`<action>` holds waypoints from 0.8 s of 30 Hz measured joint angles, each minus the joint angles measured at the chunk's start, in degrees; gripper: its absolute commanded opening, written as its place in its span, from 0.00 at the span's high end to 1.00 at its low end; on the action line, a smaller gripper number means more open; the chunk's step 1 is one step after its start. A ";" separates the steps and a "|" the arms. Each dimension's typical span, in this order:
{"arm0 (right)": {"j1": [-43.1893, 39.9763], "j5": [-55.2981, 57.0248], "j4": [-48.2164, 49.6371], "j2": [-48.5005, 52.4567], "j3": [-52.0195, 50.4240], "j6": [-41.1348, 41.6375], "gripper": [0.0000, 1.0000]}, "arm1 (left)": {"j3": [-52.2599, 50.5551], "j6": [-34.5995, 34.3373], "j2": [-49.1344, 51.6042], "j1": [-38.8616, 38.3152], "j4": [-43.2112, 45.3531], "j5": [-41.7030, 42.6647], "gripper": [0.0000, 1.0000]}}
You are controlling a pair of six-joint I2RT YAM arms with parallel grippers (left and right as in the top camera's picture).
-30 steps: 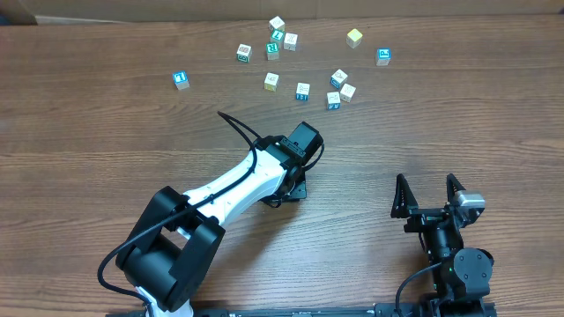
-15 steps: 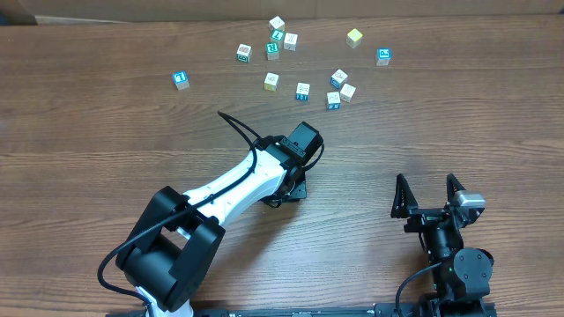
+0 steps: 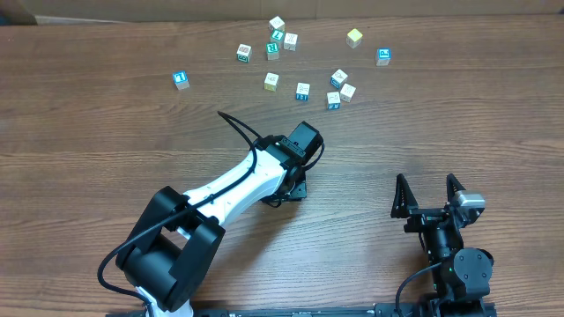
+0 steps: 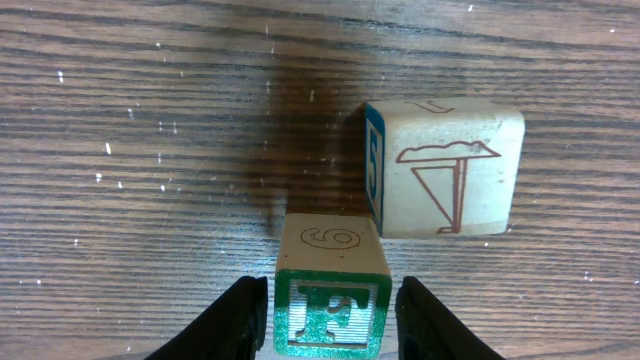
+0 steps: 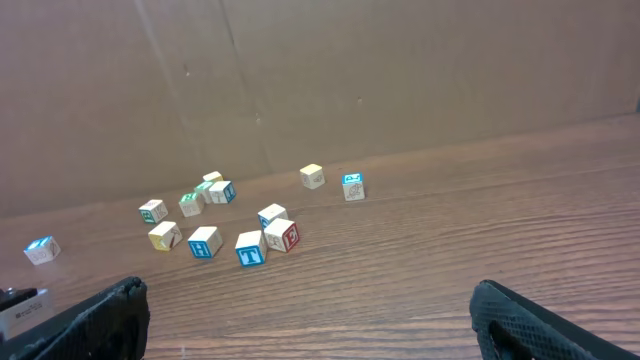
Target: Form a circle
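Cubes for circle (image 3: 303, 90) scattered loose along far edge of desk (image 3: 88, 132), in no ring, several well apart. Two more at mid-desk, seen only from left wrist: green F cube (image 4: 330, 290), and cream cube (image 4: 445, 170) with blue 5 on its side face, set corner against corner. Left gripper (image 4: 332, 318) straddling green F cube, fingers just off both side faces, thin gap each side; slightly parted, not gripping. Right gripper (image 3: 426, 185) near front right corner of desk, fingers spread wide, holding nothing.
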 measured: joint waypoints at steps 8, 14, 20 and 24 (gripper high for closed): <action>0.00 -0.02 0.00 0.00 0.00 -0.02 0.00 | 0.00 0.46 0.00 0.00 0.42 0.00 0.66; 0.02 -0.04 0.04 0.00 0.00 -0.02 0.00 | 0.00 0.48 0.00 0.00 0.37 0.00 0.64; 0.00 -0.02 0.04 0.00 0.00 -0.02 0.00 | 0.00 0.46 0.00 0.00 0.33 0.00 0.62; 0.00 -0.04 0.02 0.00 0.00 0.00 0.00 | 0.00 0.48 0.00 0.00 0.28 0.00 0.59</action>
